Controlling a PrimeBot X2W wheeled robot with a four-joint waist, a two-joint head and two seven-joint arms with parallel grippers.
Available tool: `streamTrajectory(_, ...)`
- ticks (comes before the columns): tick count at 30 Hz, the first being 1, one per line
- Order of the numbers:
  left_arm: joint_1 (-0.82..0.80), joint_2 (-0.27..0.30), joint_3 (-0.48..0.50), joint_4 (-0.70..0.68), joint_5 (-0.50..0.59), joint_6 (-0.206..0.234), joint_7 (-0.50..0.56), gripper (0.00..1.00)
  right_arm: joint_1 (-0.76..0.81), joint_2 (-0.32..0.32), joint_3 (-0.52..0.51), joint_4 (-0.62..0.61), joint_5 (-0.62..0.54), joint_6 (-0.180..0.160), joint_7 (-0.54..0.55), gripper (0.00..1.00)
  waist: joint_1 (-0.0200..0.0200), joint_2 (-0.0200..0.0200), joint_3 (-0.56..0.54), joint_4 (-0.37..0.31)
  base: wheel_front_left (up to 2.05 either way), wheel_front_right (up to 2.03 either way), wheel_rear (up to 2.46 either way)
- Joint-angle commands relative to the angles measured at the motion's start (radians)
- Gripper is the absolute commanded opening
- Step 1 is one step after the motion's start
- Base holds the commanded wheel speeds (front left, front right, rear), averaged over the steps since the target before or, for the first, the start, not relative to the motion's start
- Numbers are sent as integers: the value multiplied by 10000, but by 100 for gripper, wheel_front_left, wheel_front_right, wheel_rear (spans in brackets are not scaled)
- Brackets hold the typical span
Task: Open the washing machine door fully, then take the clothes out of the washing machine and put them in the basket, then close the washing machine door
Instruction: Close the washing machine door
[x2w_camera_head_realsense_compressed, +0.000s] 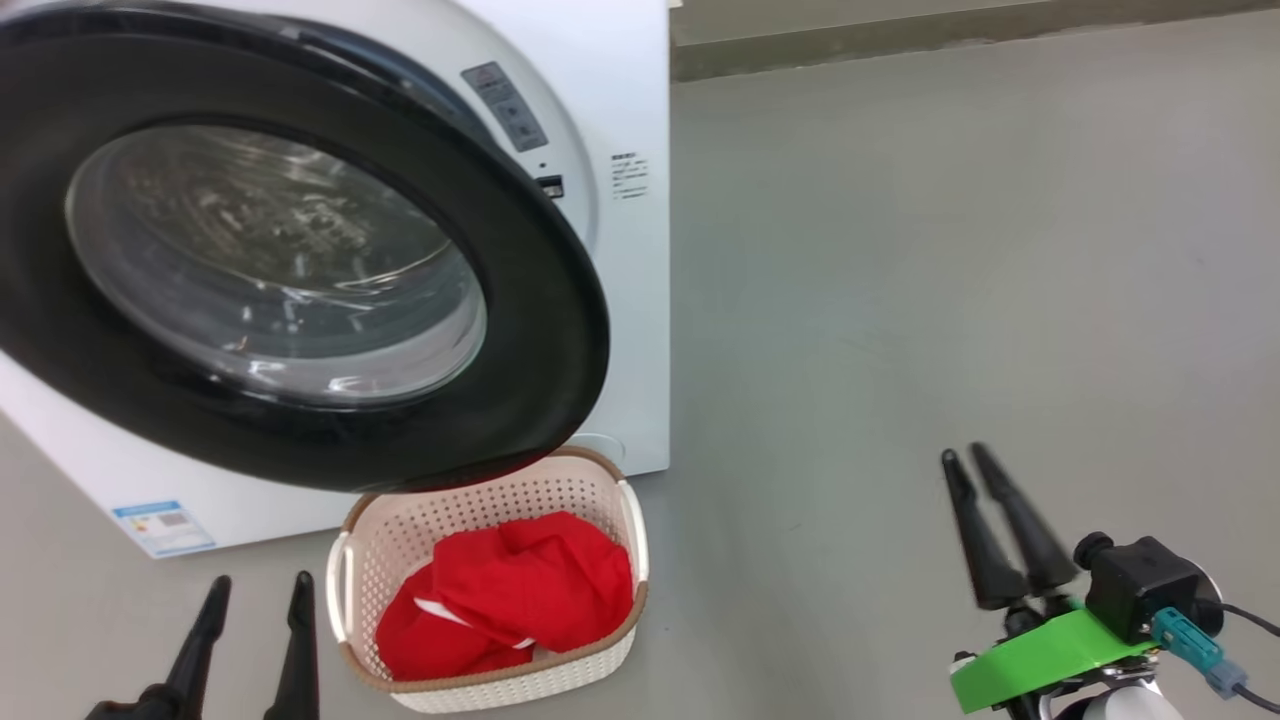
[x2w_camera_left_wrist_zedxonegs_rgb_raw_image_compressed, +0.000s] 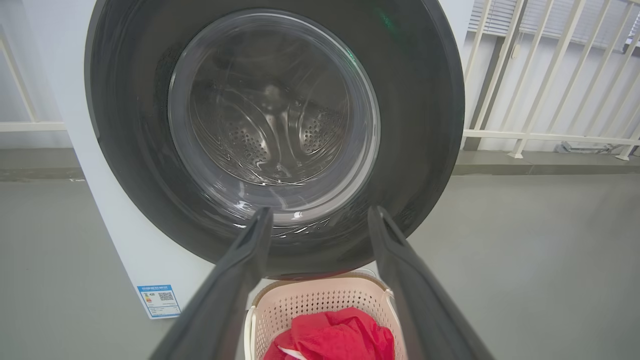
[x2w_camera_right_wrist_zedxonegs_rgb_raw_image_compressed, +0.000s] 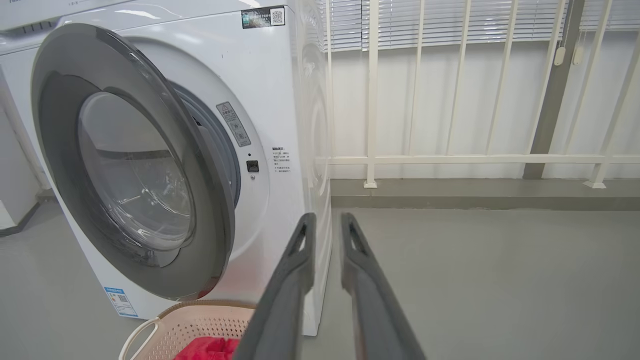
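Scene: a white front-loading washing machine (x2w_camera_head_realsense_compressed: 630, 330) stands on a grey floor (x2w_camera_head_realsense_compressed: 900, 250), seen from above and in front.
Washing machine door: the washing machine door (x2w_camera_head_realsense_compressed: 280, 260), with its black rim and bulging glass, hangs part-way open. The right wrist view shows a gap on its latch side.
Drum: seen through the glass, the steel drum (x2w_camera_left_wrist_zedxonegs_rgb_raw_image_compressed: 272, 135) looks empty, as far as the window shows.
Basket: the basket (x2w_camera_head_realsense_compressed: 520, 490) sits on the floor right against the front of the machine. Its back rim is tucked under the door's lower edge, probably so that garments have only a short way to drop.
Clothes: the clothes (x2w_camera_head_realsense_compressed: 510, 590) lie bunched inside the basket as a red heap with a strip of white trim. They fill most of it.
Left gripper: the left gripper (x2w_camera_head_realsense_compressed: 262, 582) is low and just beside the basket's left handle. Its fingers are spread wide and hold nothing.
Right gripper: the right gripper (x2w_camera_head_realsense_compressed: 964, 453) is well off to the right over bare floor. Its fingers are drawn close with a narrow gap between them, and they hold nothing.
Why they sit so: both grippers are clear of the door's swing, which suits a push on it.
Stage: the unloading appears finished, and closing the door is what remains.
Caution: the door's lower edge passes close above the basket rim, so it may brush the rim as it closes.
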Motion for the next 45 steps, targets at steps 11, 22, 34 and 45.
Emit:
streamTrajectory(11, -394, 102, 59, -405, 136, -65, -122, 100, -1811, -48, 1533, 1158, -163, 62, -65, 0, 0, -1, 325, 947, 0, 0, 0)
streamTrajectory(22, -813, 38, -374, -602, 105, -65, -122, 100, -4581, -341, 3290, 3125, 429, 62, -65, 0, 0, -1, 1148, 1983, 0, 0, 0)
streamTrajectory(34, -1698, -166, -944, -688, -270, -65, -122, 100, -7029, -594, 4274, 4419, 1035, 62, -65, 0, 0, -1, 2274, 3084, 0, 0, 0)
streamTrajectory(45, -2292, -115, -1323, -555, -457, -65, -122, 100, -8584, -1153, 4212, 4905, 1514, 62, -65, 0, 0, -1, 3370, 3678, 0, 0, 0)
